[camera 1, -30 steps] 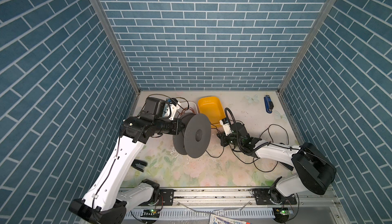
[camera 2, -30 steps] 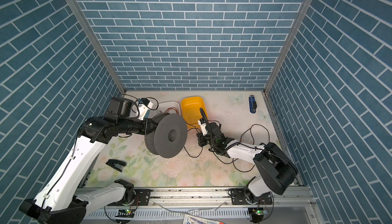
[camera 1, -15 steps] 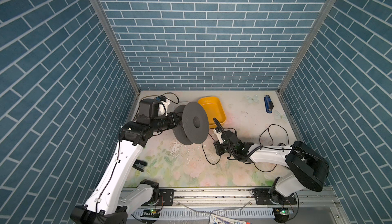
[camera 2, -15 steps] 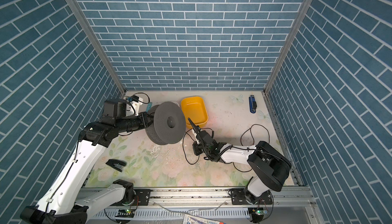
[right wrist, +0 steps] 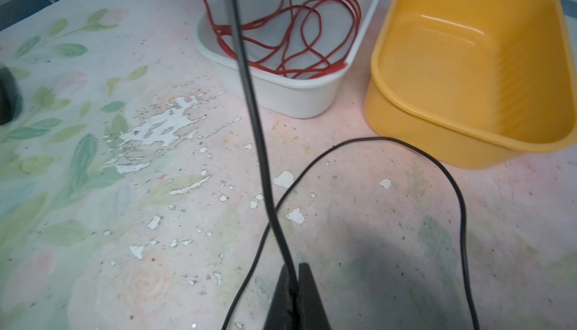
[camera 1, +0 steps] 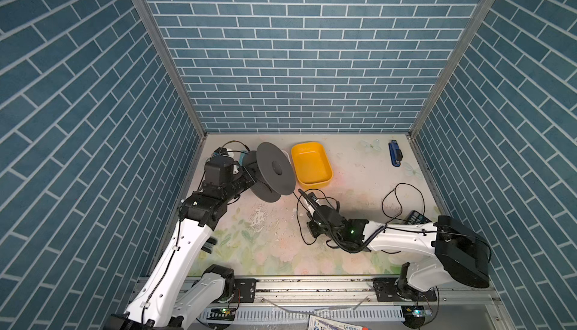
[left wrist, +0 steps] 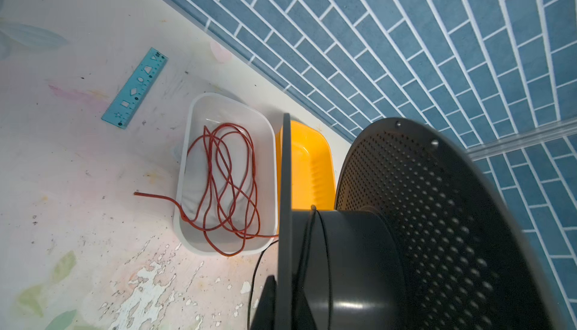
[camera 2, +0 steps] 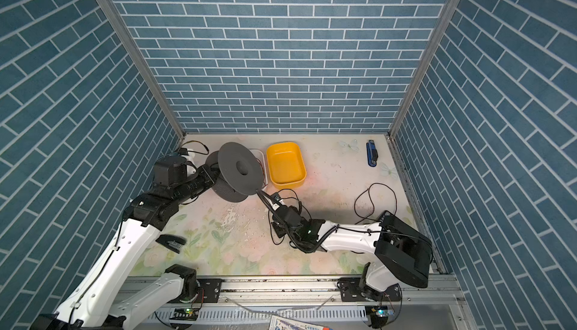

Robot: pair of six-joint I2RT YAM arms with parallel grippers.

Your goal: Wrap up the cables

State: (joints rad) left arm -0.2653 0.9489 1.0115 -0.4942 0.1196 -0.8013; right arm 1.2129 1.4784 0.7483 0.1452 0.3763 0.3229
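Black cable (camera 1: 402,184), a single thin wire, lies in loose loops on the right half of the floral table (camera 1: 268,250) in both top views. One run of it leads to the right gripper (camera 1: 302,193), which reaches low across the middle toward the grey spool (camera 1: 274,169). The spool is off the table and turned on its side, and the left gripper (camera 1: 249,174) is clamped on its rear flange. A yellow tub (camera 1: 312,164) sits just beside the spool at the back. A blue stapler (camera 1: 395,153) lies near the far right corner, and a black stapler (camera 2: 171,242) lies beside the left arm.

In the left wrist view the spool (left wrist: 421,219) fills the near side. Two turns of the black cable (left wrist: 313,211) go round its hub, and another strand runs down beside the flange. A black finger (left wrist: 267,300) of the left gripper presses on the flange's outer face, closed on it. Beyond the flange a white bin (left wrist: 231,110) holds a tangle of red wire (left wrist: 215,163), with one end trailing over the rim onto the table. A teal ruler (left wrist: 135,88) lies apart from the bin.

In the right wrist view the right gripper (right wrist: 295,284) has its jaws pinched shut on the black cable (right wrist: 249,94). The cable runs taut from the fingertips past the white bin (right wrist: 281,100) and out of frame. A slack loop lies on the table in front of the yellow tub (right wrist: 468,78).
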